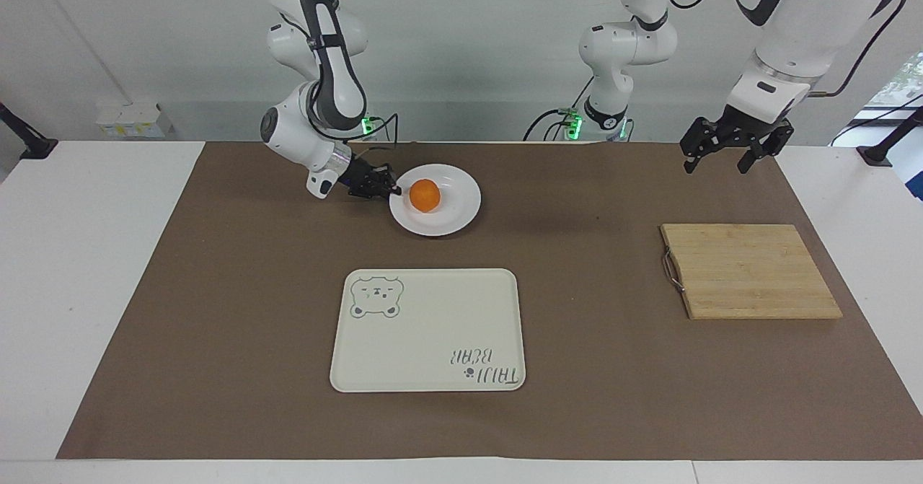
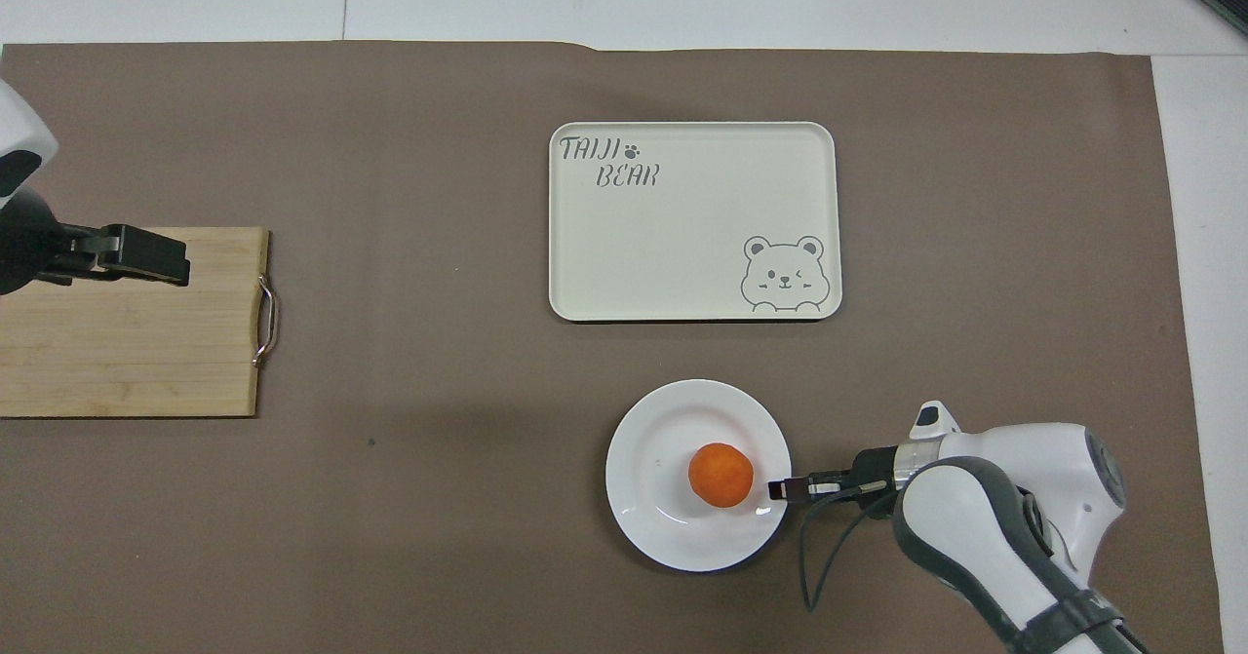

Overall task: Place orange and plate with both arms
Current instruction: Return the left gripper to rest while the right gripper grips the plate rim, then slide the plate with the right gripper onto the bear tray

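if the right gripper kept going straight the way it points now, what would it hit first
The right gripper lies low and tilted at the plate's rim on the right arm's end, pointing steeply down toward the plate. Going straight on, it would most likely meet the plate near its rim first, before reaching the orange.

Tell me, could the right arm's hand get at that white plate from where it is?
Probably yes: the right hand is already at the plate rim on its own side, nothing between them; only the orange sits on it.

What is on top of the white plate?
The orange sits in the middle of the plate. The right tool is at the plate's rim. The bit of plate under the orange is covered.
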{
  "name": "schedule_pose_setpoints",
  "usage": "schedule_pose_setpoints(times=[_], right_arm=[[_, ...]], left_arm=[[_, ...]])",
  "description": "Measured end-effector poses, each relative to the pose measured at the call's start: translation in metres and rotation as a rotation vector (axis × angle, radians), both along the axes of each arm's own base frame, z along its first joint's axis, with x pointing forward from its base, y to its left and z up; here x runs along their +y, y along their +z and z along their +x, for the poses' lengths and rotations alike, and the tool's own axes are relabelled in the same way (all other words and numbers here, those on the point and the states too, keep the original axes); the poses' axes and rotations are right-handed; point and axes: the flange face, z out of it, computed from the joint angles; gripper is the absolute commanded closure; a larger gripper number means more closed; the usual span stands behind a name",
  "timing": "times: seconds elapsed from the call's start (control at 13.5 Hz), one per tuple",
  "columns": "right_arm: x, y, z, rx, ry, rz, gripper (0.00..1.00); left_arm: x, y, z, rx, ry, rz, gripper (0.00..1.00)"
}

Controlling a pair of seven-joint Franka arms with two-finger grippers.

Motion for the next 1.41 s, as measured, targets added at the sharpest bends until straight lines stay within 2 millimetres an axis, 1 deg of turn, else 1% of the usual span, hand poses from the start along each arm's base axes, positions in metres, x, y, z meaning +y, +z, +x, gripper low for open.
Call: schedule_pose_setpoints(times=[0.15, 0.3, 0.52, 0.81, 1.41], right_arm=[[0.001, 0.007, 0.002, 0.008, -0.034, 0.023, 1.0], [0.002, 0.007, 0.002, 0.023, -0.047, 0.022, 1.0], [0.006, 0.012, 0.006, 0.037, -0.046, 0.041, 1.0], [0.014, 0.025, 0.014, 0.069, -0.093, 0.151, 1.0], [0.011, 0.037, 0.033, 0.073, -0.172, 0.299, 1.0]], left_arm=[[0.001, 0.0, -0.002, 0.014, 0.001, 0.001, 0.0], [0.001, 0.004, -0.003, 0.034, 0.001, 0.003, 0.0], [0.001, 0.01, 0.002, 0.029, 0.001, 0.0, 0.0], [0.001, 0.01, 0.002, 0.029, -0.003, -0.001, 0.0], [0.003, 0.009, 0.002, 0.033, 0.001, 0.0, 0.0]])
